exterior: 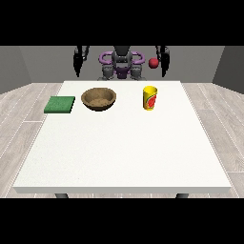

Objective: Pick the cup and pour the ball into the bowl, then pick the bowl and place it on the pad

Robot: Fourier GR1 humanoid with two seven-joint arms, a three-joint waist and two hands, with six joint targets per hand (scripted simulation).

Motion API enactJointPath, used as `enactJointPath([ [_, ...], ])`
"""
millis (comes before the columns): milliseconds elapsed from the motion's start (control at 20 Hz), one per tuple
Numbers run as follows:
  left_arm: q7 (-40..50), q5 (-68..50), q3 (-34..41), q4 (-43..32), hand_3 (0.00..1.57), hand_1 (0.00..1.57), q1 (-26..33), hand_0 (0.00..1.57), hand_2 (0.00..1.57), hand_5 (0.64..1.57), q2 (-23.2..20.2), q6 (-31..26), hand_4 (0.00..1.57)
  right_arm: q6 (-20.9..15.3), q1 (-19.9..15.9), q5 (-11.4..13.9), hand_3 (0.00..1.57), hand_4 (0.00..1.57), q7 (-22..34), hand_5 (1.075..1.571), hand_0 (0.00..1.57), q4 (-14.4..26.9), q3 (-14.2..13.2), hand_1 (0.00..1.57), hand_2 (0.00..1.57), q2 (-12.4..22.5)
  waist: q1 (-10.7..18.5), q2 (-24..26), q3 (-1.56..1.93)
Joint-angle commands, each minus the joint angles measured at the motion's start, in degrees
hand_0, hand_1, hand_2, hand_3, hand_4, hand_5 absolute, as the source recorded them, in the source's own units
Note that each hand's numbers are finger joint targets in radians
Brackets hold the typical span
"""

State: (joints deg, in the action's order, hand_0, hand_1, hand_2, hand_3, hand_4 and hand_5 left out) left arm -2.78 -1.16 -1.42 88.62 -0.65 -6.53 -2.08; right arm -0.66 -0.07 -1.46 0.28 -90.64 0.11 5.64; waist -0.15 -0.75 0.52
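Observation:
A yellow cup (150,97) with a red mark stands upright on the white table (124,152), right of the middle at the far side. A red ball (153,62) shows in the air above and behind the cup, just left of the hand at the view's right (165,61); that hand holds it. A brown wooden bowl (98,99) sits left of the cup. A green square pad (60,104) lies flat further left, near the table's edge. The hand at the view's left (77,61) hangs behind the far edge. Both hands show straight fingers; the one at the view's left holds nothing.
The robot's torso (122,64) stands behind the table's far edge, between the two hands. Wooden floor surrounds the table. The white surface stretches from the three objects to the near edge.

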Motion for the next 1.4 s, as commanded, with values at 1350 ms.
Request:
enactJointPath([
  [1350, 2.3, -1.4, 7.3, 5.6, 0.00, 0.00, -15.9, 0.00, 0.00, 1.520, 0.7, 7.8, 0.57, 2.9, -5.7, -10.1, 0.00, 0.70, 6.9, 1.545, 0.00, -16.5, -5.5, 0.00, 0.00, 1.0, -6.2, -10.7, -0.51],
])
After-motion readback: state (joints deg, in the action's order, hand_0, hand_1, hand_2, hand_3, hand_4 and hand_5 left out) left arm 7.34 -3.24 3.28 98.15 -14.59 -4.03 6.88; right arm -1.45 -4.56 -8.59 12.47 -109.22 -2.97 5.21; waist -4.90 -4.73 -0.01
